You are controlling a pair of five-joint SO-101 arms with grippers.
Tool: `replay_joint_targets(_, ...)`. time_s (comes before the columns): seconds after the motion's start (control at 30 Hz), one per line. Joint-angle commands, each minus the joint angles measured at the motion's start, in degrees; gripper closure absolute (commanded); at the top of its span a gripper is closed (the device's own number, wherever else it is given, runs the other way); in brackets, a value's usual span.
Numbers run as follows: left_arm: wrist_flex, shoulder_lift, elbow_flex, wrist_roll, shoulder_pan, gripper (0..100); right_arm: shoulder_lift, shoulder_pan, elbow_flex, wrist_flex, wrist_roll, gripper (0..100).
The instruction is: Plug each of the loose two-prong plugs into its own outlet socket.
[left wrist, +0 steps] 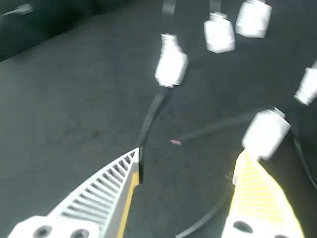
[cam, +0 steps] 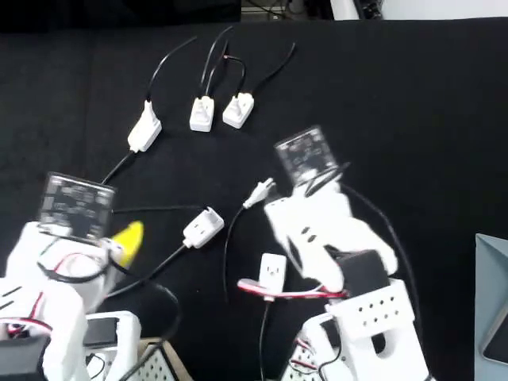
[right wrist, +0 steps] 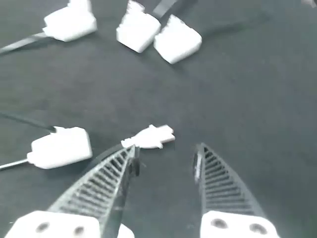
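A: How do the end effectors stand?
B: The left end effector [left wrist: 189, 154] is wide open and empty above the black tabletop [left wrist: 74, 109]. An outlet socket [left wrist: 266, 133] lies just beyond its yellow finger. The right end effector [right wrist: 166, 148] is open too, gripping nothing.
A: And the plug?
B: The two-prong plug [right wrist: 148, 136] lies loose just beside one right fingertip. Farther off lie a long socket [cam: 145, 127], then a second socket [cam: 202, 113] and a third socket [cam: 238, 110] just beside each other.

The desk [cam: 444, 119] has a matt black cloth cover; the outlet sockets [cam: 202, 113] and the plug [cam: 259, 192] are smooth white plastic.
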Motion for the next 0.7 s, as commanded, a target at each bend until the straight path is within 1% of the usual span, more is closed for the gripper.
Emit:
replay_joint_targets(0.0,1.6,0.8,2.7,-0.6,10.9,70,2.4,5.2,0.0,-1.9,0.1,81.8)
replay_joint_targets(0.07,0.5,0.9,5.7,1.5,15.3,70,5.1,7.1,0.0,-3.5,0.1,81.8)
replay_joint_targets(0.13,-2.4,1.7,10.0,3.7,18.4,69,8.1,7.6,0.0,-4.8,0.1,81.8)
replay_joint_targets(0.3,-12.7,10.7,22.5,4.3,23.7,69,15.8,7.6,0.0,-8.4,0.1,81.8)
replay_joint_targets(0.43,-23.3,21.0,26.9,4.3,24.6,70,20.1,7.6,0.0,-10.5,0.1,81.8)
replay_joint_targets(0.67,-40.5,40.7,26.7,4.5,24.2,70,22.1,7.6,0.0,-11.3,0.1,81.8)
